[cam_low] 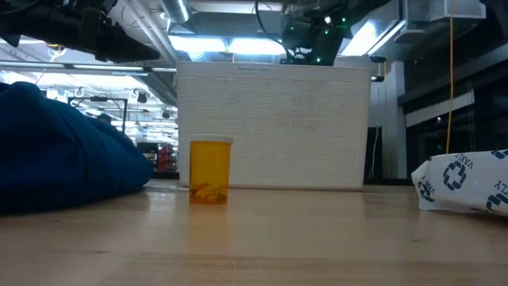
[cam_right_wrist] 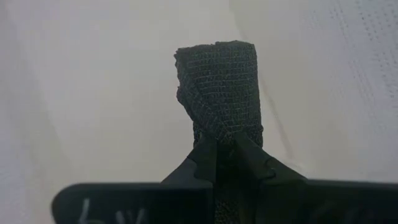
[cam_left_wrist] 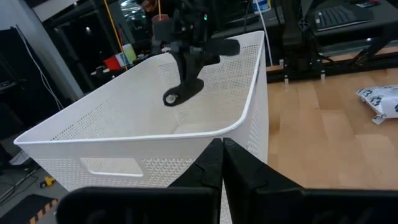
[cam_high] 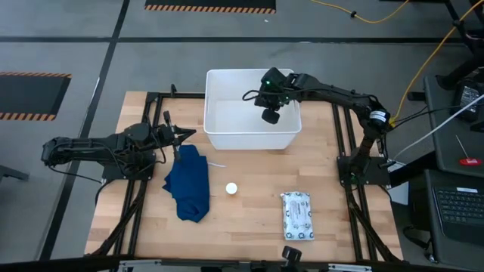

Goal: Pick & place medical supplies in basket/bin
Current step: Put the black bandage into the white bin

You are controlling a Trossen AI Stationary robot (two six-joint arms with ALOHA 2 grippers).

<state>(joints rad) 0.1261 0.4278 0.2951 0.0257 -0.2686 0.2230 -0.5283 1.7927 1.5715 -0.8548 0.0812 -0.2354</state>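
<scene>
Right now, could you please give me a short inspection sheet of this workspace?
Surface: wooden table.
Job's things: dark blue cloth, orange bottle and printed packet on the table; white tub.
Clutter: nothing seen.
Grippers: right gripper over the tub, shut on the black cylinder; left gripper shut, empty, beside the tub.
Cables: yellow cable on the floor.
Surroundings: keyboard at right.

table (cam_high: 249,219) — wood | on it: tub (cam_high: 227,136); cloth (cam_high: 189,181); bottle (cam_high: 231,188); packet (cam_high: 296,216)
</scene>
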